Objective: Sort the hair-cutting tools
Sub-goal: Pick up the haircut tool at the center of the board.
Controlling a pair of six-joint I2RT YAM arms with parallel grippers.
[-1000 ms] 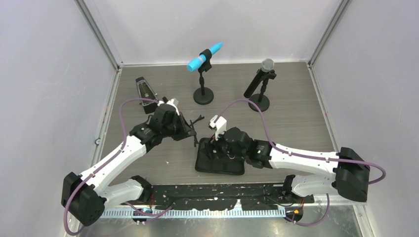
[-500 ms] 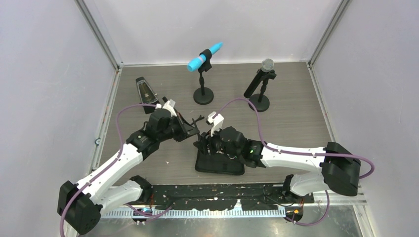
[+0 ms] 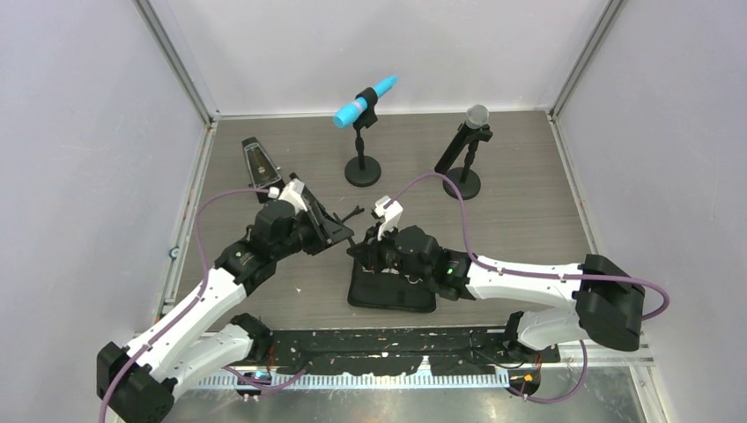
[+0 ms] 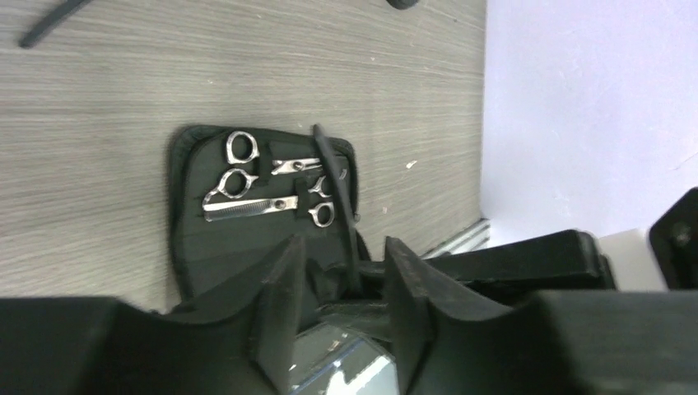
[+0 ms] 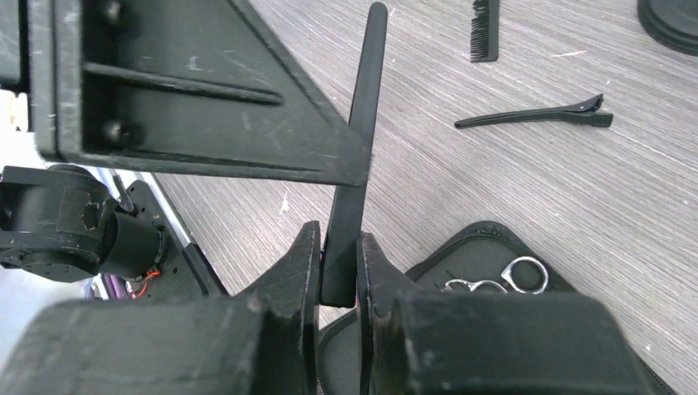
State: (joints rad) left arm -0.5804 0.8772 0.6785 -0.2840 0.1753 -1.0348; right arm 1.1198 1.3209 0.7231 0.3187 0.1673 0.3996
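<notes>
1. Right gripper [image 5: 336,247]: we record its jaws closed tight on the lower end of a black hair clip [image 5: 362,123]. The clip stands upright above the left edge of the zip case [image 4: 206,247].
2. Left gripper [image 4: 346,247]: jaws parted, with the same clip rising through the gap. In the right wrist view one of its fingers lies against the clip's mid-length. We cannot tell whether the other finger touches it.
3. Larger scissors [image 4: 247,206]: silver, ring handles, one blade toothed. They lie flat inside the open case.
4. Smaller scissors [image 4: 323,214]: silver, inside the case just beside the larger pair.
5. Second hair clip [image 5: 535,117]: thin and black, flat on the wooden table [image 3: 520,220], beyond the case's far edge and apart from it.
6. Black comb [image 5: 485,29]: only its toothed end shows, farther out from the case than the second clip.
7. Metronome [image 3: 257,159]: well beyond the case, to the far left.
8. Blue microphone [image 3: 364,101] and black microphone [image 3: 471,123]: both on stands, well behind the case.
</notes>
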